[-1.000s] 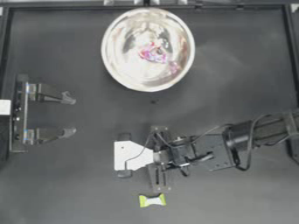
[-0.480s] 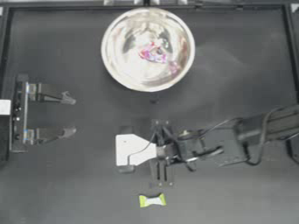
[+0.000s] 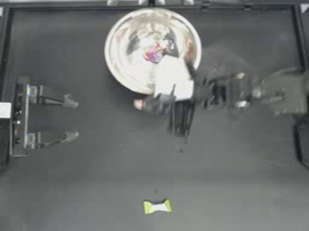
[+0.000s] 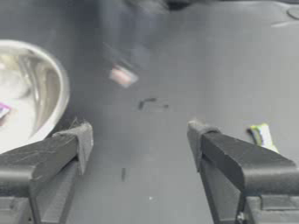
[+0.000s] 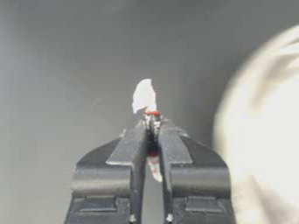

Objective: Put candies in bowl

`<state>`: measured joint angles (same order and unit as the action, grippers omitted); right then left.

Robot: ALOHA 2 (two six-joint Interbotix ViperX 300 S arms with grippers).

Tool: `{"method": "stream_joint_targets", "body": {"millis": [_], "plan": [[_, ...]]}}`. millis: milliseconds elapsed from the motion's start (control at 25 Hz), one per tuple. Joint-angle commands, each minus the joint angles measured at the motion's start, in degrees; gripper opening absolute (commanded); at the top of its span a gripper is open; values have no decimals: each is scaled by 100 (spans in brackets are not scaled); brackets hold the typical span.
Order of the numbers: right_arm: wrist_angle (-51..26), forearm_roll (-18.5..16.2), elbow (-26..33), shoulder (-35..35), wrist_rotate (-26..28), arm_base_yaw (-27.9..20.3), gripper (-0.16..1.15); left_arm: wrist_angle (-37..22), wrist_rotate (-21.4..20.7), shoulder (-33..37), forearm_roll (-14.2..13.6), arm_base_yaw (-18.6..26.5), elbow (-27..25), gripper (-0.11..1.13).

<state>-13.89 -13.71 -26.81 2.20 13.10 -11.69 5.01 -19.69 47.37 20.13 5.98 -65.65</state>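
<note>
Right wrist view, right gripper (image 5: 153,127) clamped on clear candy (image 5: 144,97), bowl (image 5: 262,131) beside

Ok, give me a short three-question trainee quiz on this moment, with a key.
1. True or false: the right gripper is shut on a clear-wrapped candy with a red centre.
2. Which candy lies alone on the table? A) purple B) yellow-green C) red
3. Fill in: the left gripper, parked at the table's left side, has its fingers ____.

Key:
1. True. The fingers pinch the wrapper, beside the shiny bowl, near its rim.
2. B. The yellow-green candy sits far from the bowl, near the table's front edge.
3. Open. It holds nothing.
</note>
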Motion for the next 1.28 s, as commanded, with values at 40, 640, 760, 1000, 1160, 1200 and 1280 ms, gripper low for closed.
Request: {"method": "stream_joint_targets", "body": {"millis": [40,640,760,1000,1160,1200,1280], "plan": [[404,-44,0,193,-44,-624,43,44,0,-53,26,9,62,96],[1116,-554,396,-1011,-35,-1854,45,123,0,-158,123,9,79,96],[1099,-703,519,-1169,-35,-1854,63,123,0,-167,132,9,79,96],[1090,-694,519,-1160,-35,-1872,104,123,-9,-158,132,44,62,96],[1099,-686,396,-870,-26,-1740,99,123,-9,-158,132,70,62,96],[1116,-686,334,-747,-26,-1679,99,123,-9,-167,132,79,62,96],[1222,-642,132,-466,-9,-1564,99,123,-18,-158,132,79,62,96]]}}
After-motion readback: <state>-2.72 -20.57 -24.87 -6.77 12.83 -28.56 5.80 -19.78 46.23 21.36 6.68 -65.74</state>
